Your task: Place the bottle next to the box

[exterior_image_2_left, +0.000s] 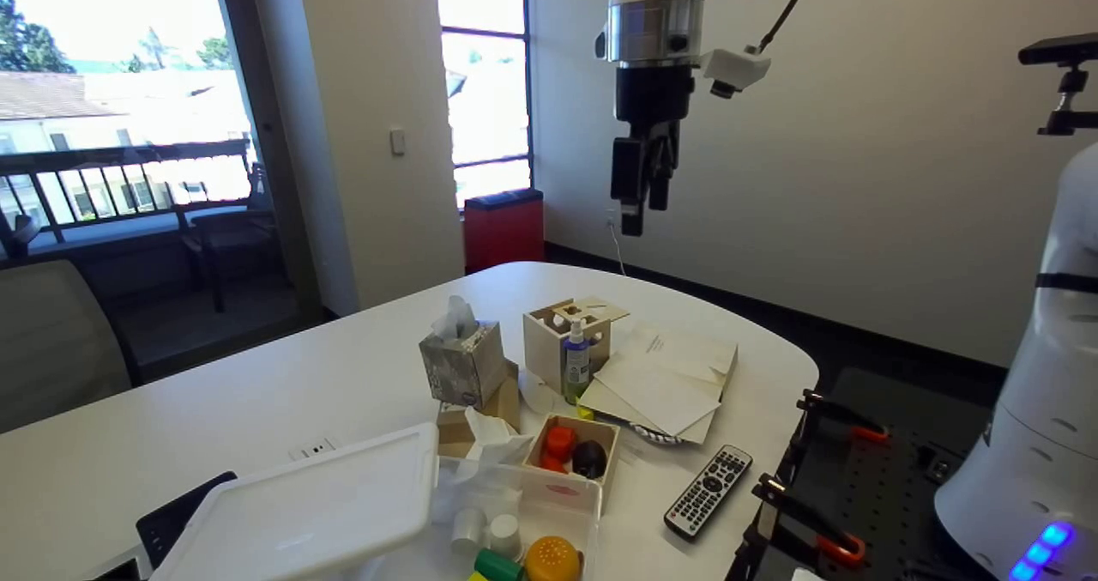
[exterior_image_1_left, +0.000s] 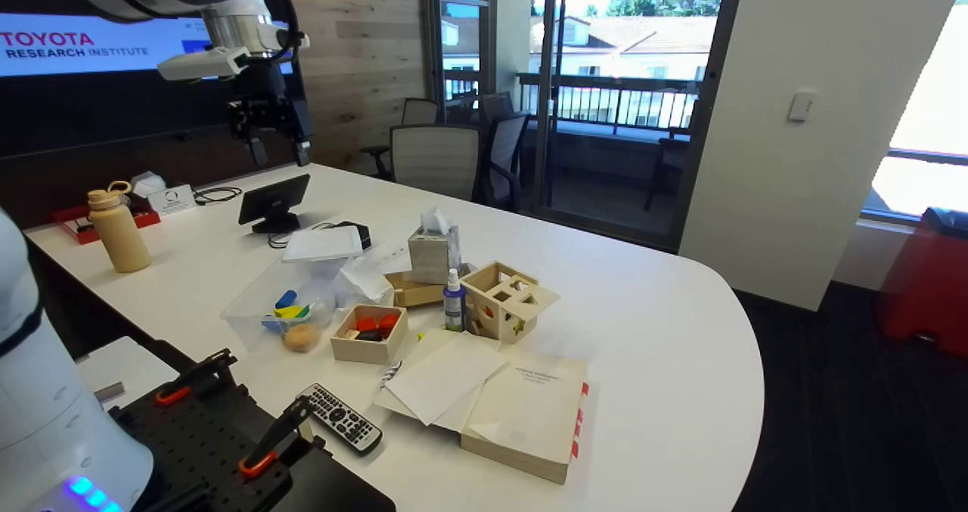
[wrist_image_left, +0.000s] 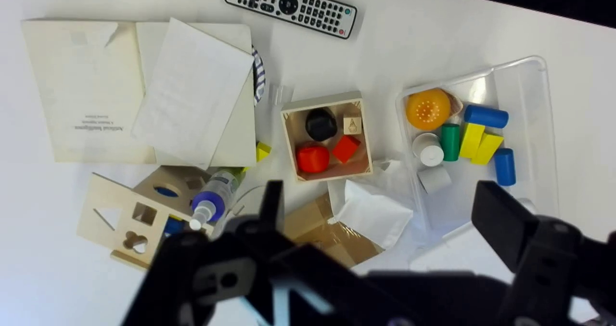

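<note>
The bottle (exterior_image_1_left: 454,305) is a slender dark bluish-purple spray bottle with a narrow white top. It stands upright against the wooden shape-sorter box in both exterior views (exterior_image_2_left: 576,365) and shows in the wrist view (wrist_image_left: 210,202). The box (exterior_image_1_left: 365,350) is small, shallow and square, with pale wooden walls and red and black pieces inside; it also shows in an exterior view (exterior_image_2_left: 612,452) and the wrist view (wrist_image_left: 321,99). A gap lies between bottle and box. My gripper (exterior_image_1_left: 280,153) is open and empty, high above the table; it also shows elsewhere (exterior_image_2_left: 645,209) (wrist_image_left: 380,187).
The shape sorter (exterior_image_1_left: 499,308), tissue box (exterior_image_1_left: 432,257) and tan cardboard box (wrist_image_left: 313,222) stand around the bottle. An open book with papers (exterior_image_1_left: 525,406), a remote (exterior_image_1_left: 340,417) and a clear bin (wrist_image_left: 522,90) lie nearby. A tan flask (exterior_image_1_left: 121,236) and monitor (exterior_image_1_left: 274,200) stand farther off.
</note>
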